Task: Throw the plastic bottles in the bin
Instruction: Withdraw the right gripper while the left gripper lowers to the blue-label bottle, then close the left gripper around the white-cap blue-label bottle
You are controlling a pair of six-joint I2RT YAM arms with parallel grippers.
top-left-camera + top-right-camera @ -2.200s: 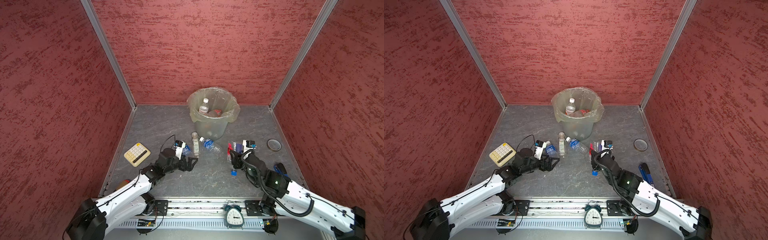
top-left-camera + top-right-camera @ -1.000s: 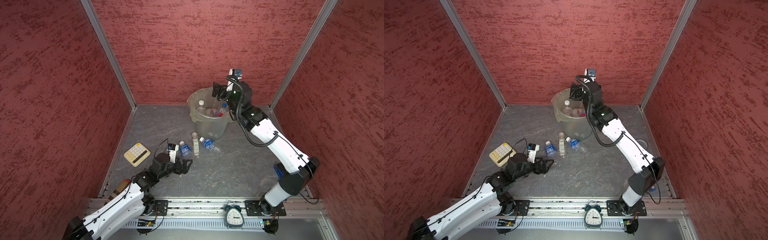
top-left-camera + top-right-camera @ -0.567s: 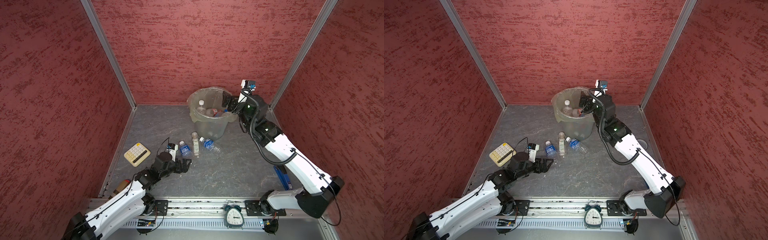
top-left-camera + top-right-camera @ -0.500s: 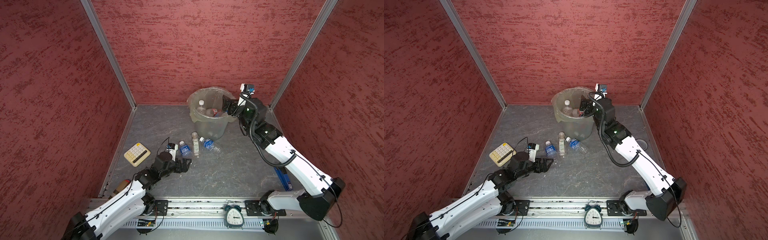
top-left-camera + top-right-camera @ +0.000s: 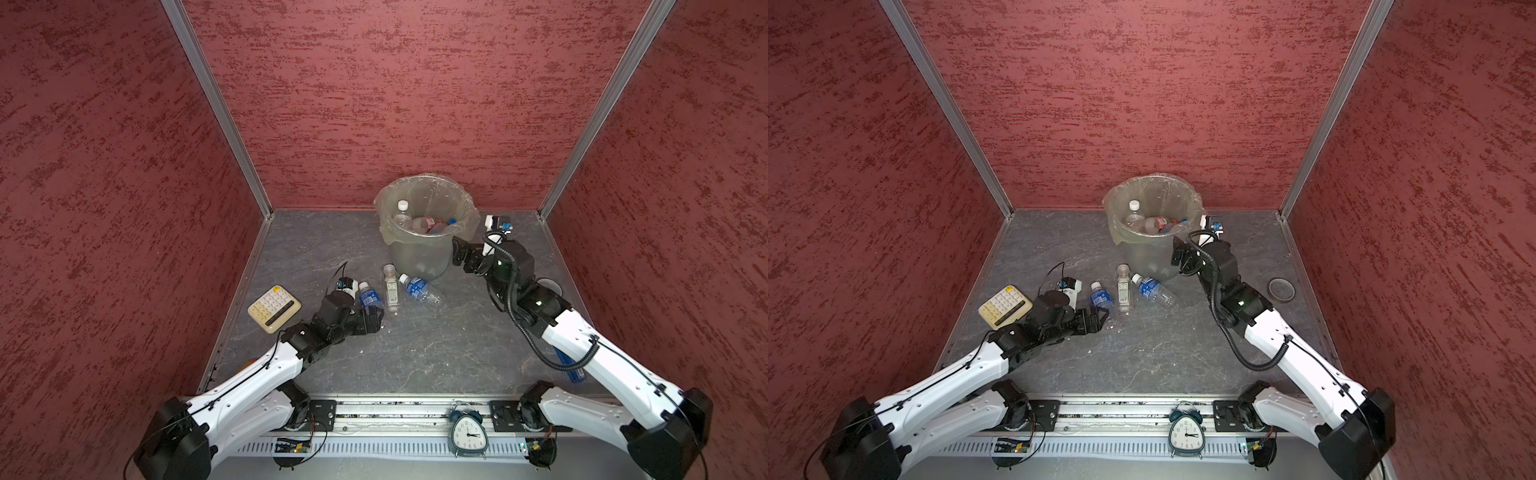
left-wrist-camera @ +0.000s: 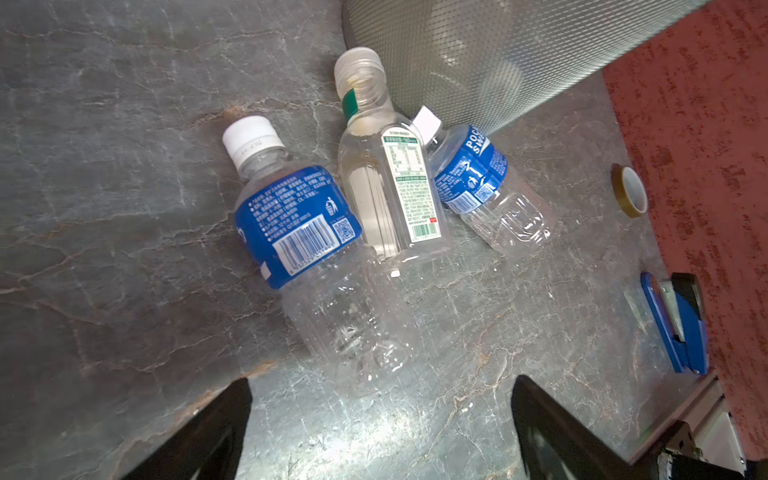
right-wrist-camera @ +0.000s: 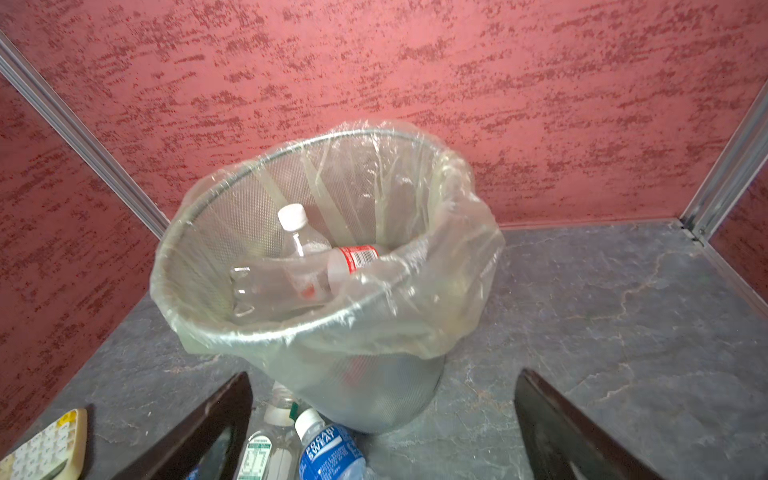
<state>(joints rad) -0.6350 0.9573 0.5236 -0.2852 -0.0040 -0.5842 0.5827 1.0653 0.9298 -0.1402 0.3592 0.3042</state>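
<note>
Three plastic bottles lie on the floor in front of the bin (image 5: 419,257) (image 5: 1150,257). They are a blue-labelled bottle (image 5: 370,298) (image 6: 299,232), a clear bottle with a white label (image 5: 390,286) (image 6: 390,187), and a Pocari Sweat bottle (image 5: 417,287) (image 7: 328,453). My left gripper (image 5: 372,322) (image 6: 382,382) is open just short of the blue-labelled bottle's base and touches nothing. My right gripper (image 5: 460,255) (image 7: 382,378) is open and empty, level with the bin's wall on its right side. Inside the bin lie several bottles, among them a white-capped one (image 7: 299,232) and a red-labelled one (image 7: 357,257).
A cream calculator (image 5: 274,308) lies left of my left arm. A tape roll (image 5: 1281,288) and a blue stapler (image 6: 681,328) lie by the right wall. An alarm clock (image 5: 468,432) stands on the front rail. Red walls close in three sides.
My right gripper has come down from over the bin's rim to beside its right wall, still open. My left gripper has stayed by the blue-labelled bottle.
</note>
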